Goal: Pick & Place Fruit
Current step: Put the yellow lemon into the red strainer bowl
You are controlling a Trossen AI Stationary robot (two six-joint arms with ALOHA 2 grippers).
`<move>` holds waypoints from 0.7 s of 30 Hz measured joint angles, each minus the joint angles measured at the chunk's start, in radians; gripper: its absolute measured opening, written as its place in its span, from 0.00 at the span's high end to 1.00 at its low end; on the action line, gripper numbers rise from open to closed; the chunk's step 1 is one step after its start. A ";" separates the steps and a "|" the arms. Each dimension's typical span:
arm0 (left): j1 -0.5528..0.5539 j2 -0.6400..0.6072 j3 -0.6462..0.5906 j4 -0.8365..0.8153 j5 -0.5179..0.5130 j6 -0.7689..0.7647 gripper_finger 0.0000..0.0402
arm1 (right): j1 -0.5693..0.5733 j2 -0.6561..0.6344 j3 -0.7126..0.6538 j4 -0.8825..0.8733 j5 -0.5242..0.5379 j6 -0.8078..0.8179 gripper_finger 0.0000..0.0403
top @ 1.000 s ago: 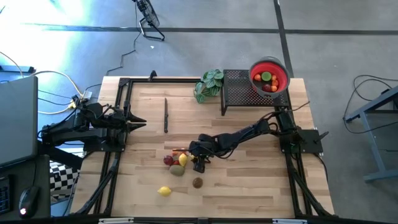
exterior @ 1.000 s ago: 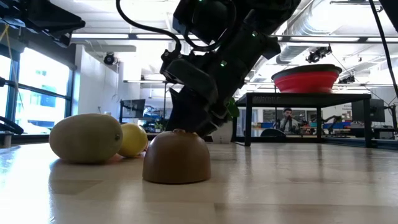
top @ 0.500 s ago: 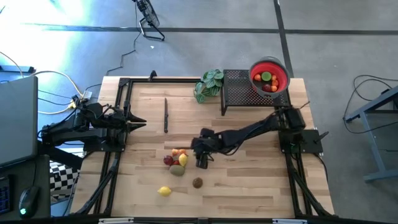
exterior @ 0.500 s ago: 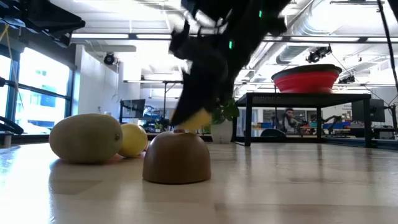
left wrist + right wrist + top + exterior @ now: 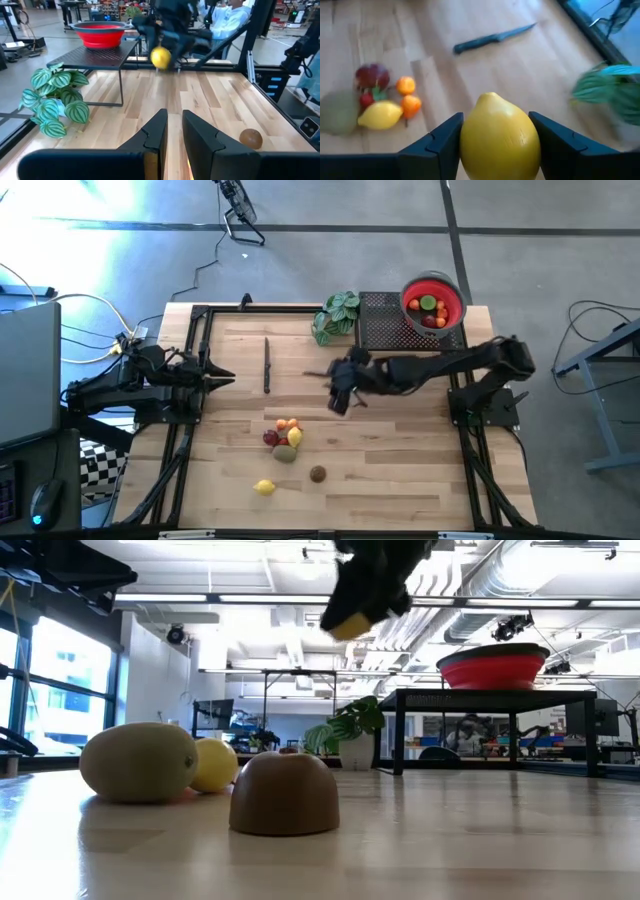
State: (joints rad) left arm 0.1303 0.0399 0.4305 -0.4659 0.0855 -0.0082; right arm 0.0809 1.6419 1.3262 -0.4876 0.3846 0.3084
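Right wrist view: right tool (image 5: 496, 142) closed on a yellow lemon (image 5: 499, 136), one finger on each flank, fruit seated deep between them. High view puts this tool (image 5: 340, 392) up off the worktop (image 5: 400, 470), roughly mid-worktop. Ahead of it and higher stands a black mesh stand (image 5: 385, 315) with the red bowl (image 5: 432, 304) on top; the bowl already holds a few fruits. The potted plant (image 5: 337, 315) sits just beside the stand, on the side nearest the tool.

Step in hand, as I judge it: carry the lemon to the bowl.
- Keep the tool well raised. The bowl rim sits high on the stand, so clear the rim before moving over it.
- Pass wide of the plant leaves on the approach.
- Centre over the bowl and release low, so the lemon does not bounce off the fruit inside.
- The lemon is smooth and rounded and may slip if the tool tilts hard.

Behind and below the tool, a cluster of fruits (image 5: 285, 438) lies on the worktop, with a second lemon (image 5: 264, 487) and a brown fruit (image 5: 317, 473) set apart from it. A knife (image 5: 267, 366) lies off to one side.

Left tool (image 5: 222, 378) waits at the left edge of the worktop; fingers look nearly shut and empty in its wrist view, though the angle is poor.
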 joint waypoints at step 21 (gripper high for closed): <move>0.000 0.000 0.000 0.008 -0.002 0.000 0.87 | -0.364 -0.331 0.003 -0.353 0.287 0.002 0.51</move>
State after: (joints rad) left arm 0.1307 0.0399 0.4305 -0.4583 0.0837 -0.0084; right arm -0.2829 1.3106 1.3289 -0.8405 0.6712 0.3102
